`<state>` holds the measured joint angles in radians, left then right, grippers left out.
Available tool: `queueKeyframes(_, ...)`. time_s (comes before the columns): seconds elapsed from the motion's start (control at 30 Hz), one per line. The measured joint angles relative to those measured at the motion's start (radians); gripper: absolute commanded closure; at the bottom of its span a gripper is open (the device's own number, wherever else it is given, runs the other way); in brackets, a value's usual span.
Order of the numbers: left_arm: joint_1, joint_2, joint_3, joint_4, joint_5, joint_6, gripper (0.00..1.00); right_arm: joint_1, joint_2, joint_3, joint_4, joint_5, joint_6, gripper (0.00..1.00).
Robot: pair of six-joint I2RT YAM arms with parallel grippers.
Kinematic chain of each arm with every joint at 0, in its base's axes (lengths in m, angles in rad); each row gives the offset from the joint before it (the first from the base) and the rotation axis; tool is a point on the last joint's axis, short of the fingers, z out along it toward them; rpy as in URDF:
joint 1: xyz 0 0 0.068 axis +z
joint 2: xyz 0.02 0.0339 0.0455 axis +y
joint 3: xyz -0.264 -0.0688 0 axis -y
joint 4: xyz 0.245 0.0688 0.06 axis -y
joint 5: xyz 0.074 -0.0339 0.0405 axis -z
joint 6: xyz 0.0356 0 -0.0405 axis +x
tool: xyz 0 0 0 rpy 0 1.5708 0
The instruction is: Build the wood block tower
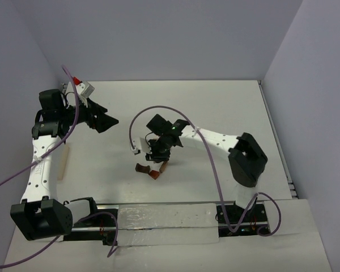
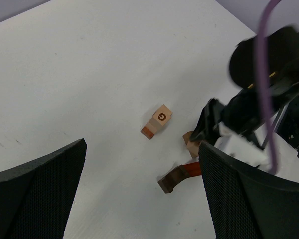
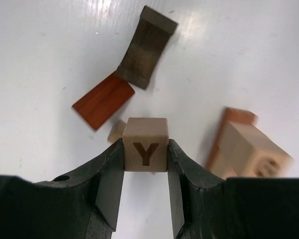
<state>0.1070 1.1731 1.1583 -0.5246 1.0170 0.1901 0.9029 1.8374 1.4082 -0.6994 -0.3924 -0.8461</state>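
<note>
Right claw (image 3: 145, 160): nearest the lens in the right wrist view. Its two dark fingers (image 3: 109, 181) are clamped on the side faces of the Y block.
Y block (image 3: 145, 144): a tan cube with a brown letter Y on the face turned to the wrist camera. It is held upright between the fingers. Whether its underside touches the bench cannot be told.
Small tan piece (image 3: 117, 132): just behind the Y block's left edge and mostly hidden by it. Its shape cannot be told.
Reddish-brown wedge (image 3: 103, 100): lies flat on the bench beyond the Y block and to its left, close but apart from it.
Dark brown block (image 3: 147, 50): curved, and farther from the Y block than the wedge. Its near end meets the wedge's far corner.
Lettered tan block (image 3: 249, 147): right of the Y block and apart from it, lying on its side with a reddish-brown piece (image 3: 237, 115) against its far end. Its letter is blurred in the right wrist view; the left wrist view shows a G.
Left claw (image 2: 139, 199): its fingers stand wide apart with nothing between them. In the top view it hangs over the bench well to the left of the Y block and the loose pieces.
Bench (image 1: 215, 102): white, carrying all the loose blocks in one cluster around the Y block.
Pale tray (image 1: 62, 161): a long strip far left of the Y block, beside the left arm.
</note>
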Motion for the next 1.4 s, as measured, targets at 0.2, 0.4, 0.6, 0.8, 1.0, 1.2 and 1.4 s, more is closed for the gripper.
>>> queueKeyframes(0.2,0.000,0.012,0.007,-0.002,-0.016,0.004,0.01,-0.101,-0.160,0.007,-0.057,-0.008,-0.010,0.81)
queueKeyframes(0.4,0.001,0.030,0.008,0.005,-0.033,-0.003,0.01,-0.231,-0.129,0.039,-0.100,0.013,-0.029,0.81)
queueKeyframes(0.6,0.001,0.045,0.018,0.008,-0.048,-0.009,0.01,-0.244,-0.057,0.096,-0.108,0.023,-0.038,0.81)
queueKeyframes(0.8,0.001,0.052,0.022,0.013,-0.052,-0.014,0.01,-0.242,0.007,0.119,-0.102,0.022,-0.032,0.80)
queueKeyframes(1.0,0.001,0.055,0.022,0.013,-0.060,-0.014,0.01,-0.240,0.043,0.136,-0.095,0.025,-0.012,0.80)
queueKeyframes(1.2,0.001,0.057,0.022,0.013,-0.064,-0.014,0.01,-0.232,0.053,0.145,-0.083,0.027,0.000,0.80)
queueKeyframes(1.4,0.001,0.070,0.022,0.013,-0.065,-0.015,0.01,-0.215,0.080,0.152,-0.070,0.029,0.016,0.79)
